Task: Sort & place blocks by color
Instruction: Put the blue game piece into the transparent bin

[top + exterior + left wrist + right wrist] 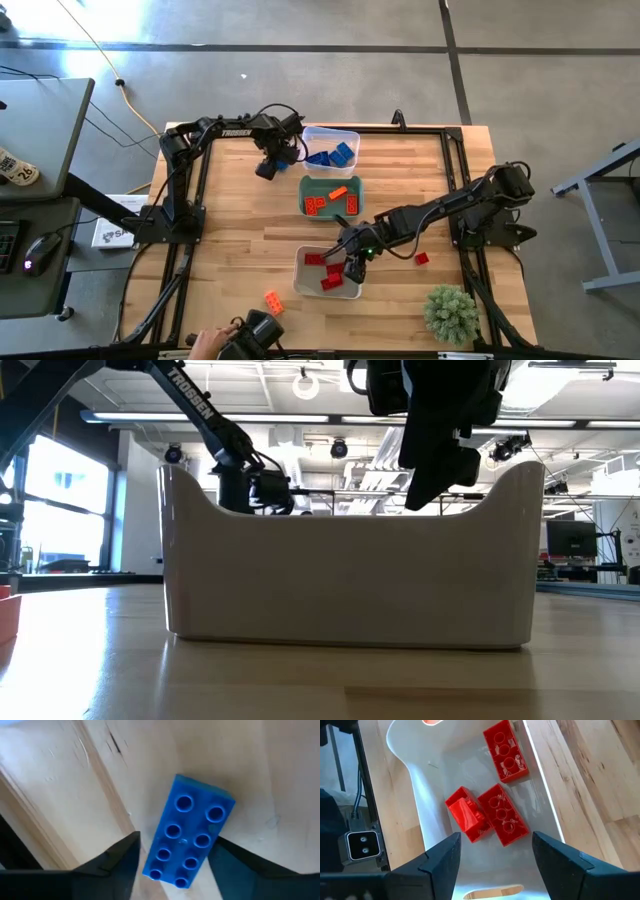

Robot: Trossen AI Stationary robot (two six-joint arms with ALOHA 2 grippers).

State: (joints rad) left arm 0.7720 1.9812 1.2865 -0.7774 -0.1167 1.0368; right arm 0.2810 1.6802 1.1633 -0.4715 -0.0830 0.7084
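- The wooden table (250, 215) carried three bins in a row between my arms.
- The white bin (328, 272) held four red blocks (501, 812); my right gripper (352, 265) hung above it, fingers spread, holding nothing.
- My left gripper (268, 166) hovered beside the clear bin (330, 148), fingers parted around a blue block (189, 831) lying on the wood.
- One orange block (272, 300) and one red block (421, 258) lay loose on the table.
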